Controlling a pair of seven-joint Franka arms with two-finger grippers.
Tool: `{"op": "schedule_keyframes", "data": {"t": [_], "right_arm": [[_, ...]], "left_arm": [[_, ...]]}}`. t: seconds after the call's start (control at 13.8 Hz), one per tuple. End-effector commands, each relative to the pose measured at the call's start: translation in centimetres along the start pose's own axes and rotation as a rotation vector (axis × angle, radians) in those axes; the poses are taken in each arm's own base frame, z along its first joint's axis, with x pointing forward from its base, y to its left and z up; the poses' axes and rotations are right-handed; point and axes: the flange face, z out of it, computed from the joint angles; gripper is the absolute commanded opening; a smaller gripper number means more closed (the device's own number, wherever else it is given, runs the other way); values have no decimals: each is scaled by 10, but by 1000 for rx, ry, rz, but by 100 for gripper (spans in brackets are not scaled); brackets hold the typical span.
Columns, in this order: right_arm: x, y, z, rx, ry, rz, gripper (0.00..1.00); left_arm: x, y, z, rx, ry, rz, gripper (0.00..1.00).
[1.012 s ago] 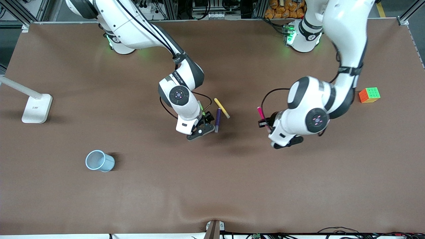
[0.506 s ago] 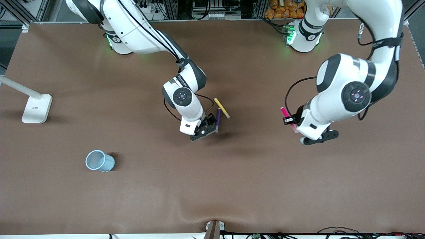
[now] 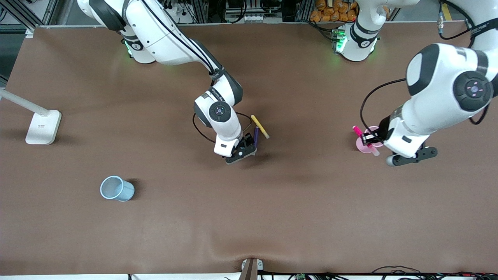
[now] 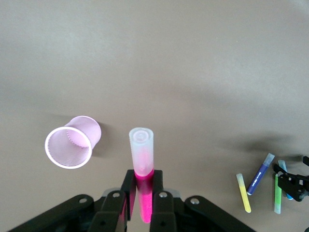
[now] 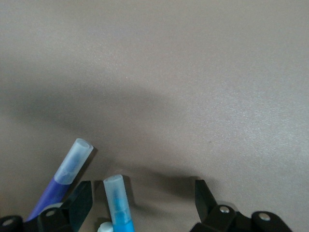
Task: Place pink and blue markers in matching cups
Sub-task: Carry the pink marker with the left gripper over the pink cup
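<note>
Purple pen (image 3: 256, 135) touches yellow pen (image 3: 260, 126); white lamp base (image 3: 43, 126) stands well apart.

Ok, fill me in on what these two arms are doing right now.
The left gripper is shut on the pink marker, holding it up close by the pink cup at the left arm's end of the table; it is not in the cup. The right gripper is open, low over the pile of pens mid-table, its fingers straddling the blue marker next to the purple pen. The blue cup stands apart, nearer the front camera.
</note>
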Motion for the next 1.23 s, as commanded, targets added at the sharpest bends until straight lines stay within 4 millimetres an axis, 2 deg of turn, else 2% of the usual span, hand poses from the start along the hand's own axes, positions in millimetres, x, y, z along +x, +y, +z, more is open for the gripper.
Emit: {"op": "schedule_keyframes", "data": {"t": [0.0,0.14,0.29,0.43,0.58,0.72,0.94,1.16], "right_arm": [[1,-4,0,-32,14,-15,52],[2,-3,0,-33,15,-15,32],[2,-3,0,-33,15,-15,18],[3,-1,-2,-32,14,-10,0],[7,5,-9,-33,18,-2,0],[14,11,-21,-34,29,3,0],[29,43,-49,-50,9,16,0],[48,79,-83,-69,-36,-26,0]], "left_arm": [[-10,-11,-17,35,35,24,0],[-12,-14,-26,36,50,30,0],[-16,-16,-35,36,65,30,0],[-14,-30,-44,34,78,22,0],[-17,-38,-48,35,84,56,0],[-14,-55,-52,33,92,53,0],[-19,-60,-51,39,89,75,0],[-30,-78,-46,35,131,61,0]]}}
